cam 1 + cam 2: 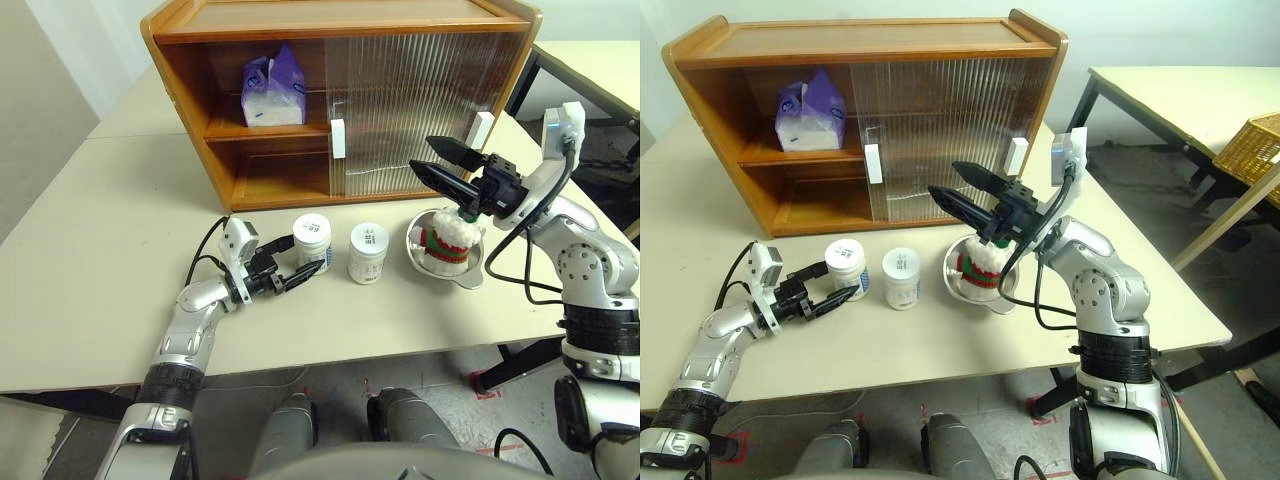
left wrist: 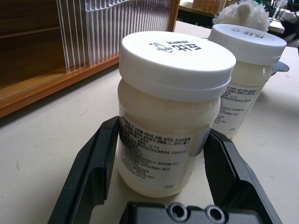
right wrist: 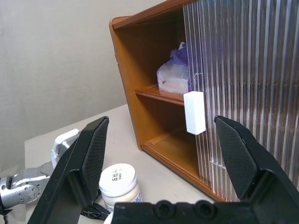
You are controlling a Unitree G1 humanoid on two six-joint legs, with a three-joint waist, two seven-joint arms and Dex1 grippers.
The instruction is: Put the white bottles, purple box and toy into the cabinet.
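Two white bottles stand on the table in front of the cabinet [image 1: 340, 18]. My left gripper [image 1: 305, 256] lies level around the left bottle [image 2: 168, 116], a finger [image 2: 100, 158] pressed on each side of it. The other bottle [image 1: 368, 252] stands free just to its right. The toy [image 1: 448, 238], white and fluffy with a red-green band, sits in a metal bowl [image 1: 415, 252]. My right gripper [image 1: 422, 152] hovers open above the toy, holding nothing. The purple box [image 1: 272, 90] rests on the cabinet's upper shelf, on its open left side.
Both ribbed sliding doors [image 1: 420, 100] cover the cabinet's right half, and the lower left shelf [image 1: 280, 180] is bare. A second table with a wicker basket [image 1: 1252, 145] stands at the back right. The table's front edge is close to my left arm.
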